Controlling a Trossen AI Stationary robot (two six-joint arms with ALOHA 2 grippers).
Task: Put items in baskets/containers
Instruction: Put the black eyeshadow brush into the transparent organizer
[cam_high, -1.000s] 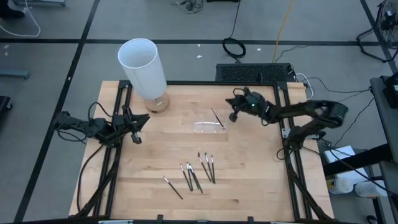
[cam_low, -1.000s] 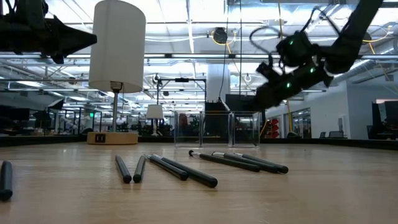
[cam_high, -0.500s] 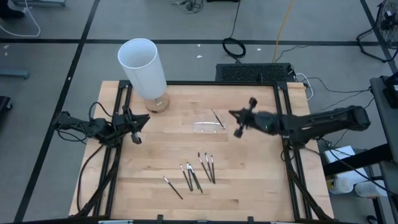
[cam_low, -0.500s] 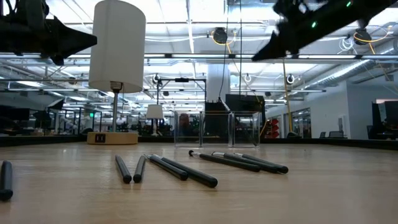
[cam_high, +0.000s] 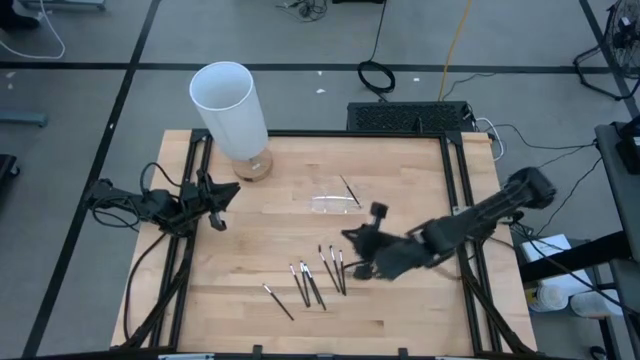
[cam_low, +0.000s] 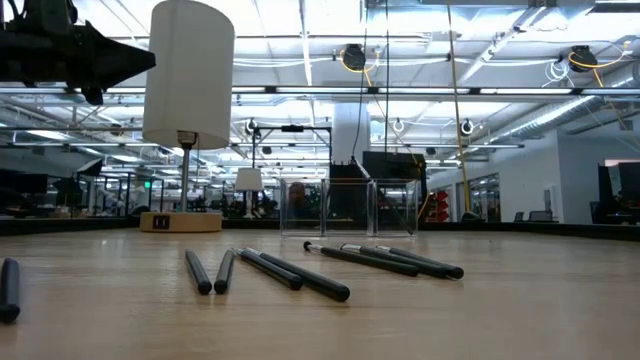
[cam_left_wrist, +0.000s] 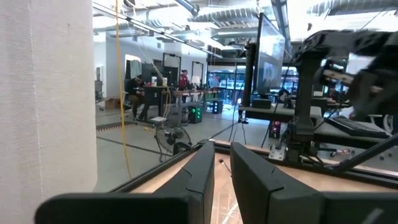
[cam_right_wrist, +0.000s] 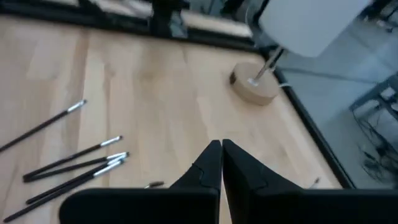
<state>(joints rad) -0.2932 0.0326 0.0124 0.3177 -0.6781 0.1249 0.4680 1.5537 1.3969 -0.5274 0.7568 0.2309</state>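
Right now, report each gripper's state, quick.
Left gripper: slightly open, holding nothing, parked at the table's left edge.
Right gripper: closed and empty, above the loose brushes.

table top: pale wood in narrow glued strips, smooth, with a soft satin sheen
brushes: thin dark matt handles with pale silvery, metal-looking tips, lying just beside the right gripper
tray: clear glossy plastic, nearly see-through, beyond the right gripper
white cylinder: matt white, with a fine cloth-like weave where it shows close in the left wrist view
cylinder base: light round wood, smooth
right gripper fingers: black matt plastic, smooth, pressed together
left gripper: the same dark matt finish
table frame: black metal rails, dull
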